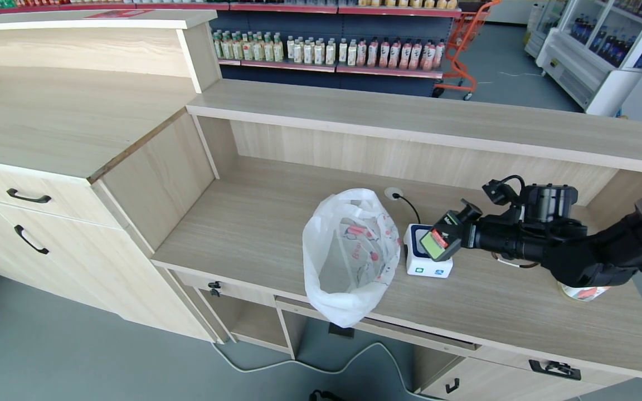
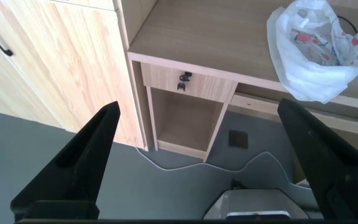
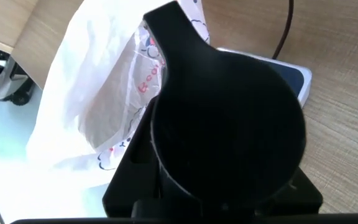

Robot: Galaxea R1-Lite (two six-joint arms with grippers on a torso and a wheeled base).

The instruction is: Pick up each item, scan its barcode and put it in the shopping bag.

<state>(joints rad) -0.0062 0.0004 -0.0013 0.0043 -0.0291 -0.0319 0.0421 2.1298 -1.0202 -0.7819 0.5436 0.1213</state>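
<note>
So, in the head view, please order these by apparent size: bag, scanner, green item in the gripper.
1. bag
2. scanner, partly hidden
3. green item, smallest although held nearer the camera

- The shopping bag (image 1: 349,253) stands with its mouth open at the counter's (image 1: 254,223) front edge. I have room to pass on its left, up to the side panel (image 1: 154,178).
- The scanner (image 1: 428,262) sits just beside the bag, and its cable (image 1: 410,207) runs back.
- My right gripper (image 1: 438,243), clamped on a green item (image 1: 431,246), hangs over the scanner.
- The raised back ledge (image 1: 410,117) walls off the far side.
</note>
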